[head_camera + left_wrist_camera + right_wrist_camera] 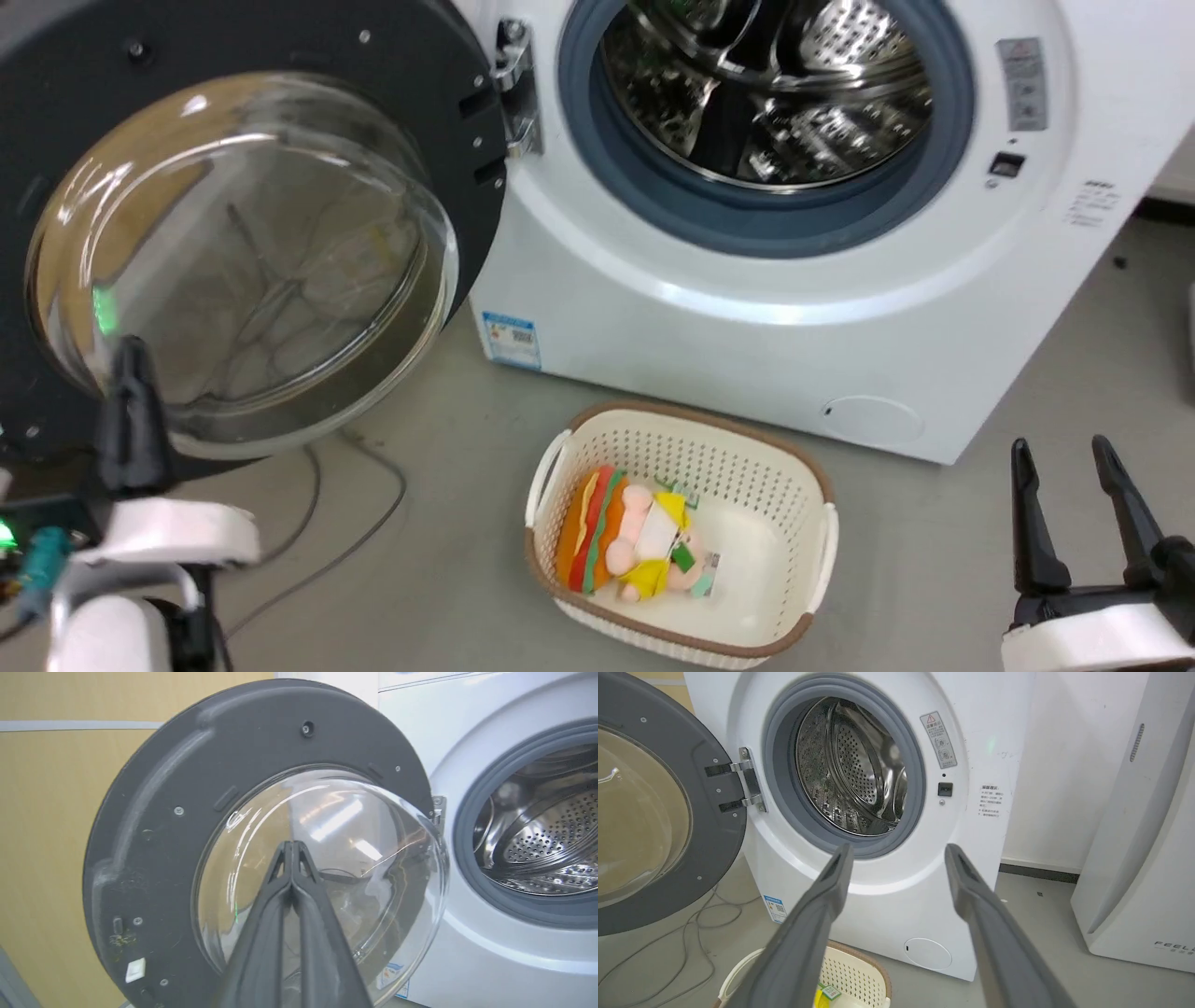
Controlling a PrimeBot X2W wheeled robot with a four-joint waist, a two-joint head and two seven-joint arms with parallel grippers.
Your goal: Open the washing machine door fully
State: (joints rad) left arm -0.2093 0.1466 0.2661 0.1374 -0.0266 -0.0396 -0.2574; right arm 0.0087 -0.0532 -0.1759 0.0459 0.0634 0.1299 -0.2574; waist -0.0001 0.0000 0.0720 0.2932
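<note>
Well, door (pixel 243 252): swung wide left, looks nearly full.
Left claw (pixel 292 845): pressed together, near door.
Right claw (pixel 1061 448): spread.
You: maybe one last nudge.

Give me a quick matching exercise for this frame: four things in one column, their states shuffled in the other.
1. washing machine door
2. left hand
3. right hand
4. basket

A. fingers pressed together
B. on the floor, plush toy inside
C. swung open, left of the drum
D. fingers spread apart

Pairs: 1-C, 2-A, 3-D, 4-B.
</note>
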